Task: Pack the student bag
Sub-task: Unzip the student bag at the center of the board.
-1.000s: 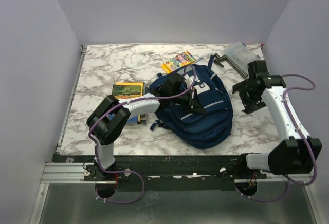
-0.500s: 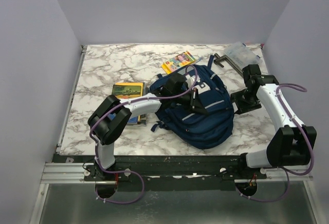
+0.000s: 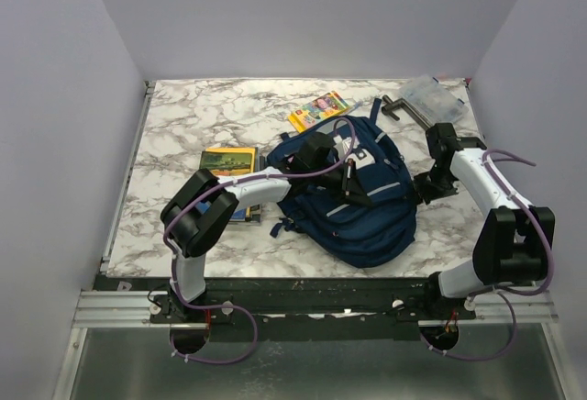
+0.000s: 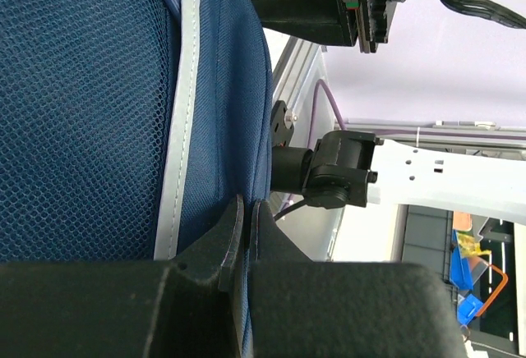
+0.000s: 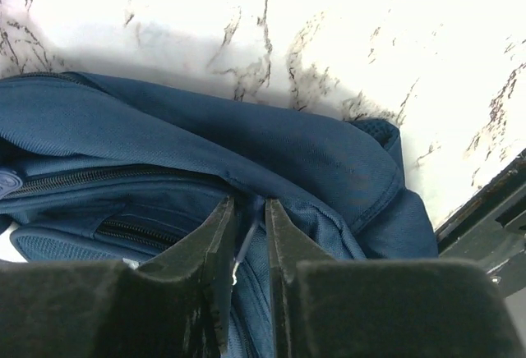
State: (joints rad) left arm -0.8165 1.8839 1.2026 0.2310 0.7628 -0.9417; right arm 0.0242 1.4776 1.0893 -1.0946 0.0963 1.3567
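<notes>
Student bag (image 3: 367, 216) pinched by closed left gripper (image 4: 247, 204); zipper pull (image 5: 243, 247) flanked by narrowly parted right gripper (image 5: 249, 204).

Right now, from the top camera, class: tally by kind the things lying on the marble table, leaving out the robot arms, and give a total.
student bag: 1
books with colourful covers: 2 plainly in view
clear plastic pouch: 1
dark angled object: 1
Total: 5

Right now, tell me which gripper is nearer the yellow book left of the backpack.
Left. The left gripper is on the backpack, right of the yellow book; the right gripper is beyond, at the backpack's right edge.
</notes>
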